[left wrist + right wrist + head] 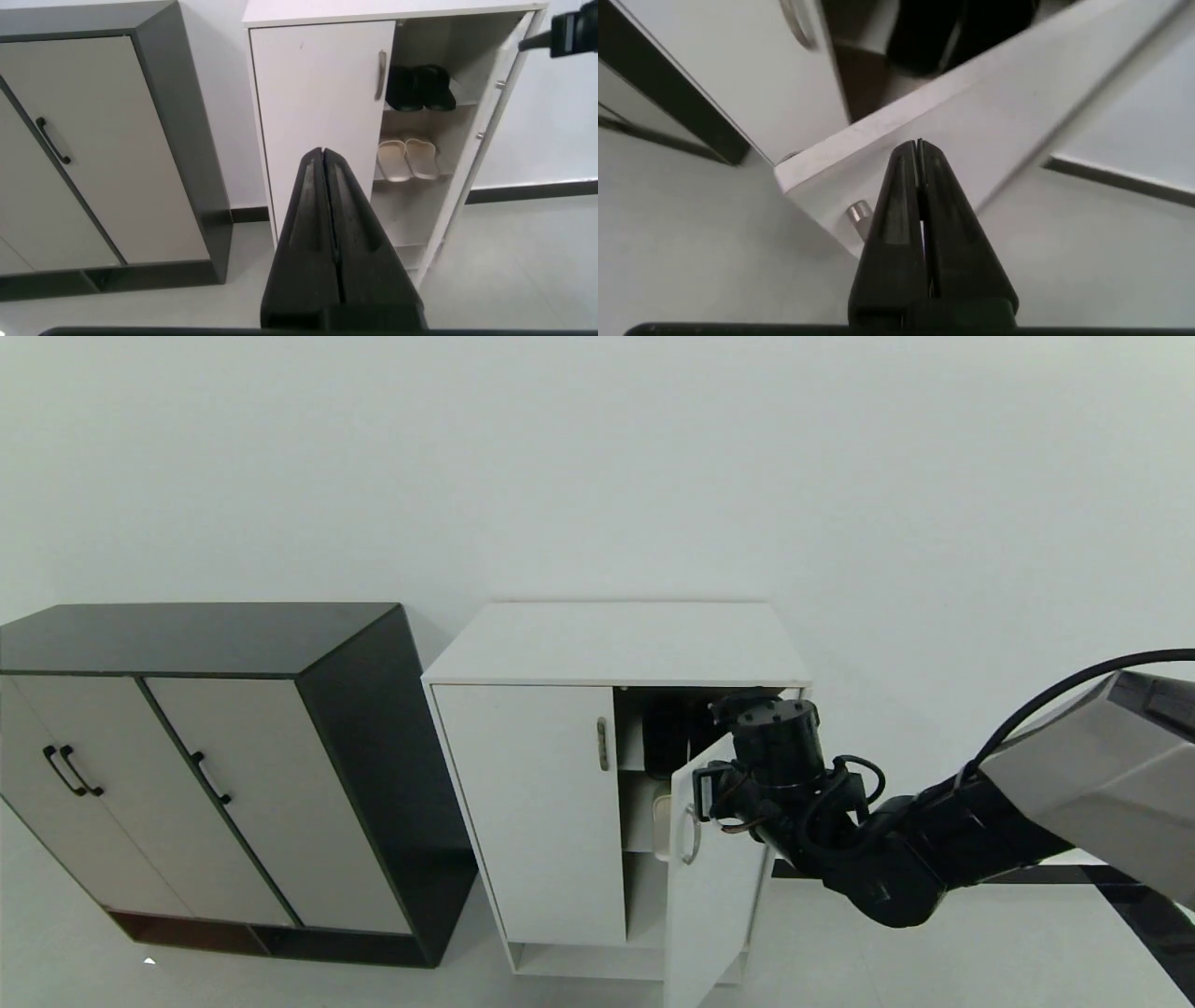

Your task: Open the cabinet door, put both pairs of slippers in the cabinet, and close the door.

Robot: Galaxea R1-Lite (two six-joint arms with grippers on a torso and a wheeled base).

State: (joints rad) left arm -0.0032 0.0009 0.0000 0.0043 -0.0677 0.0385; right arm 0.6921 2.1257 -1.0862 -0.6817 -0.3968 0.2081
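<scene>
The white cabinet (616,644) stands against the wall with its left door (532,812) closed and its right door (714,905) swung partly open. Inside, black slippers (420,89) rest on the upper shelf and white slippers (408,159) on the shelf below. My right gripper (707,786) is shut with nothing in it, its tip (920,154) against the outer face of the open door (990,112) beside the handle (689,833). My left gripper (323,154) is shut and empty, held well back from the cabinet and pointing toward it.
A dark cabinet (215,784) with three grey doors stands just left of the white one. The pale floor in front of both is open. A dark baseboard strip (1074,875) runs along the wall at the right.
</scene>
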